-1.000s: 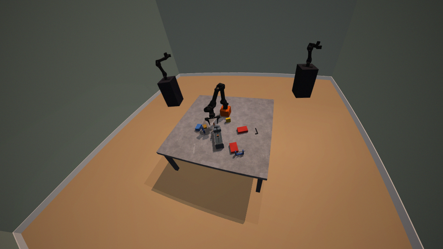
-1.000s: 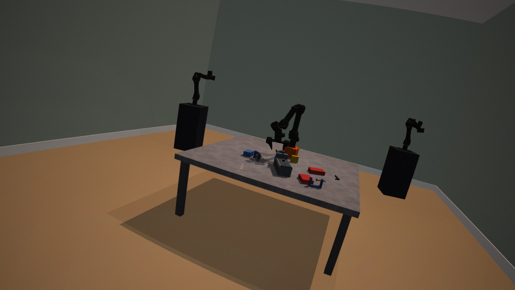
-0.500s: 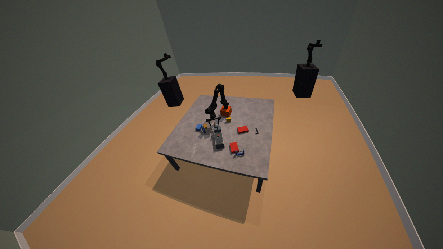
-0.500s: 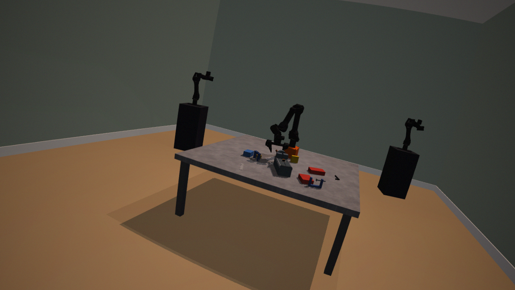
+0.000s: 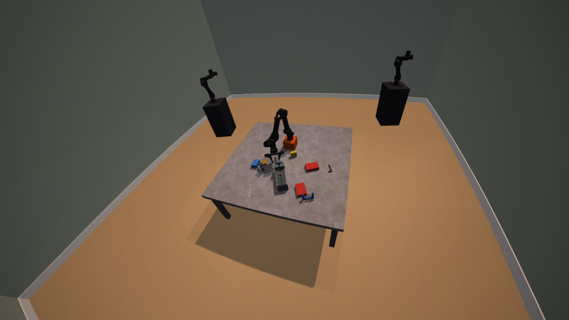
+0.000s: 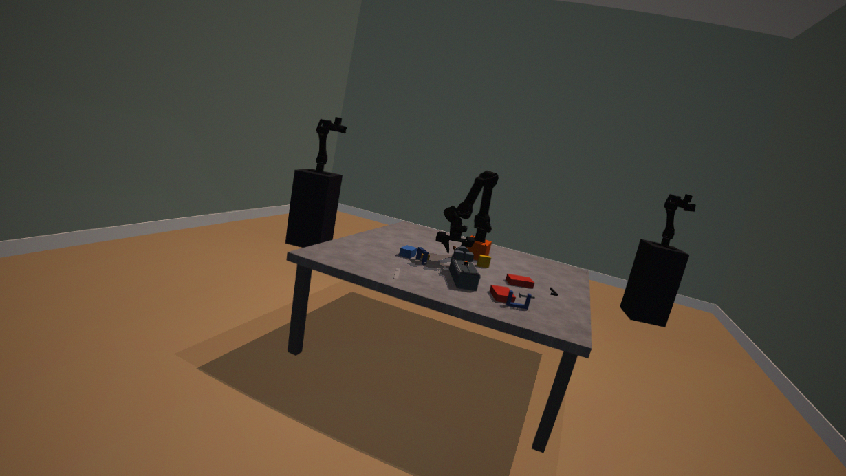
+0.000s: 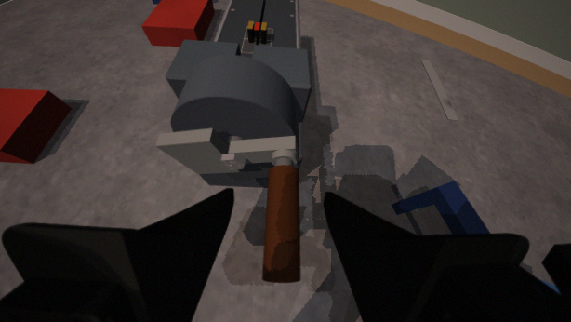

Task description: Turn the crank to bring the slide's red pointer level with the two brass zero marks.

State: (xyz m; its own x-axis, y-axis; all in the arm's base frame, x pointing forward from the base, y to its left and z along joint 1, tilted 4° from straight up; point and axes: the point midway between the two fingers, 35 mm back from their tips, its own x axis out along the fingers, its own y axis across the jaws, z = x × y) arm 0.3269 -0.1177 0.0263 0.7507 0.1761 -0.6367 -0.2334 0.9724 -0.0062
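The grey crank machine (image 5: pixel 281 183) (image 6: pixel 464 276) (image 7: pixel 234 76) stands on the table. Its pale crank arm (image 7: pixel 262 144) carries a brown handle (image 7: pixel 282 228), which points toward the wrist camera. My gripper (image 5: pixel 275 160) (image 6: pixel 455 247) (image 7: pixel 279 196) is open, with one finger on each side of the handle and a gap on both sides in the wrist view. The slide's red pointer (image 7: pixel 257 26) lies between the left brass mark (image 7: pixel 251 25) and the right brass mark (image 7: pixel 264 25). It looks nearly level with them; any small offset is too fine to tell.
Two red blocks (image 5: pixel 312 166) (image 5: pixel 300 189), a blue clamp (image 5: pixel 308 197) and a black hex key (image 5: pixel 330 168) lie on one side. A second blue clamp (image 7: pixel 458 207), a blue block (image 5: pixel 255 163) and a pale strip (image 7: pixel 438 88) are on the other. A yellow block (image 5: pixel 293 154) sits by the orange base (image 5: pixel 290 143).
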